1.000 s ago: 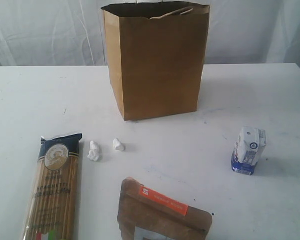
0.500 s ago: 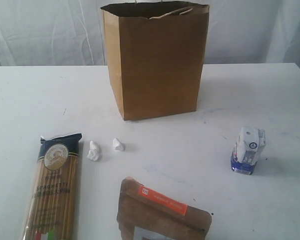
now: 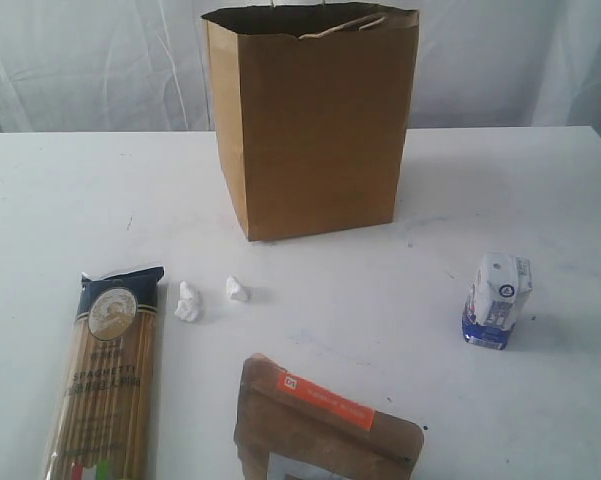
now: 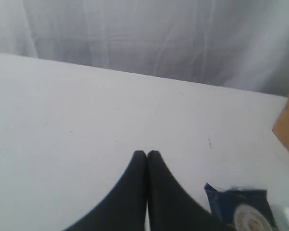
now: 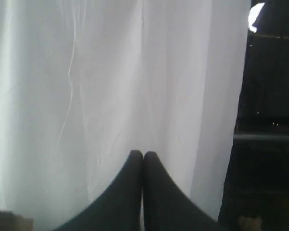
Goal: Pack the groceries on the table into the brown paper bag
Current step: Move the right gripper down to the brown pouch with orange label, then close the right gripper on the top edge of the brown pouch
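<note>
Seemingly empty, left tool and right tool sit pressed together.

White table with brown paper bag, spaghetti packet, pouch, carton, two white lumps

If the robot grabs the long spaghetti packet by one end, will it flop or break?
The spaghetti packet looks long, thin and straight, so it probably stays fairly stiff rather than flopping. Held by one end, the dry strands inside might snap. Its see-through plastic wrap could be slippery.
</note>
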`<action>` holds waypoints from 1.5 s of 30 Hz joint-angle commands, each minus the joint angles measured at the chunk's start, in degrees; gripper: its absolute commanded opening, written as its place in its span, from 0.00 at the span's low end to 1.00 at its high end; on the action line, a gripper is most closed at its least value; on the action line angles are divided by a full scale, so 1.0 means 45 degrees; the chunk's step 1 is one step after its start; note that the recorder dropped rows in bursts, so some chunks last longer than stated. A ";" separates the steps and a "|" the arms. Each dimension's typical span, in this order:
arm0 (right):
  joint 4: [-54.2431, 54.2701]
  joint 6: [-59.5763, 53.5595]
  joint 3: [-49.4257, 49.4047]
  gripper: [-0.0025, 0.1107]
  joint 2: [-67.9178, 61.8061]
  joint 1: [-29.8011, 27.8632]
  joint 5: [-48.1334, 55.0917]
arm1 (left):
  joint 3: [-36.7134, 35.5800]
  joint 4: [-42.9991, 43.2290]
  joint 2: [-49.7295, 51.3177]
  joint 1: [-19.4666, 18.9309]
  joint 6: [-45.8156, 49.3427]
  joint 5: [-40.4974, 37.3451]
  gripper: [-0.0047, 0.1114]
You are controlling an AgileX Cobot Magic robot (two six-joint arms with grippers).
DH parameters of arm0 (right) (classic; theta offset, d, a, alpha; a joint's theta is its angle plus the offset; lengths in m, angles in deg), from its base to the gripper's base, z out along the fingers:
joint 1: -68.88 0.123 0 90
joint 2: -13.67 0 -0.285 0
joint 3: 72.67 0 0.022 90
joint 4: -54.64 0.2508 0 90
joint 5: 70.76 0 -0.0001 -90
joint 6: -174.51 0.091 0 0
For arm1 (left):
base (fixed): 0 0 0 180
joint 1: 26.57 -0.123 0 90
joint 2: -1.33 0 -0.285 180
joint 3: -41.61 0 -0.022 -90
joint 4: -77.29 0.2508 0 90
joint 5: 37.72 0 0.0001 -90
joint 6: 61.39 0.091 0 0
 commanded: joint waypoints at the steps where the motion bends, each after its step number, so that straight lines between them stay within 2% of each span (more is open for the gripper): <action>1: -0.0205 -0.1931 -0.3491 0.02 0.1987 0.1402 -0.1379 | -0.0080 -0.0237 -0.0072 0.0000 -0.3128 -0.3816 0.04; 3: -0.0179 -0.3224 -0.5232 0.02 0.3754 0.2297 -0.1623 | -0.0080 -0.0196 -0.0072 0.0000 -0.2759 -0.4611 0.04; 6: -0.0179 -0.4071 -0.7414 0.02 0.6296 0.2997 -0.2173 | -0.0080 -0.0196 -0.0436 0.0056 -0.2842 -0.4038 0.04; 8: -0.0081 -0.3975 -0.8910 0.02 0.8021 0.3215 -0.1654 | -0.0080 -0.0153 -0.1705 0.0667 -0.2590 -0.3771 0.04; 10: 0.0513 -0.3979 -0.9836 0.02 0.8631 0.3384 -0.0605 | -0.0057 0.0284 -0.2935 0.1259 -0.1328 -0.3821 0.04; 13: 0.1781 -0.4849 -1.0749 0.02 0.8403 0.3991 0.1004 | 0.0243 0.0424 -0.4442 0.1981 0.0266 -0.3000 0.04; 16: 0.3916 -0.8238 -1.1108 0.02 0.7317 0.5007 0.2164 | 0.0108 0.1099 -0.4886 0.2433 0.0266 -0.1267 0.04; 20: 0.4158 -1.0468 -1.1133 0.03 0.6008 0.6181 0.2938 | -0.0866 0.1087 -0.4918 0.2433 -0.0416 -0.1798 0.04; 22: 0.4158 -1.0522 -1.1214 0.07 0.5374 0.6748 0.3076 | -0.1459 0.1059 -0.4918 0.2433 -0.1348 -0.1907 0.04; 26: 0.4158 -1.0522 -1.1360 0.24 0.4199 0.7661 0.3632 | -0.2118 0.1059 -0.4926 0.2433 -0.2507 -0.2020 0.04; 28: 0.4176 -1.0522 -1.1360 0.37 0.3782 0.7920 0.4036 | -0.2192 0.1059 -0.4926 0.2433 -0.2509 -0.2021 0.04; 32: 0.4208 -0.9553 -1.1360 0.70 0.2958 0.8632 0.4015 | -0.2192 0.1059 -0.4926 0.2433 -0.2509 -0.2021 0.04; 33: 0.4208 -0.9403 -1.1360 0.75 0.2807 0.8821 0.3881 | -0.2192 0.1059 -0.4926 0.2433 -0.2509 -0.2021 0.04; 35: 0.4252 -0.9403 -1.1360 0.79 0.2413 0.9240 0.3750 | -0.2188 0.1059 -0.4926 0.2433 -0.2509 -0.1984 0.04; 40: 0.4481 -0.9021 -1.1360 0.79 0.1640 0.9869 0.3834 | -0.2188 0.1035 -0.4926 0.2433 -0.2509 -0.1624 0.04; 45: 0.4481 -0.9021 -1.1360 0.79 0.1511 0.9952 0.3642 | -0.2252 0.1066 -0.4926 0.2433 -0.2509 -0.1257 0.04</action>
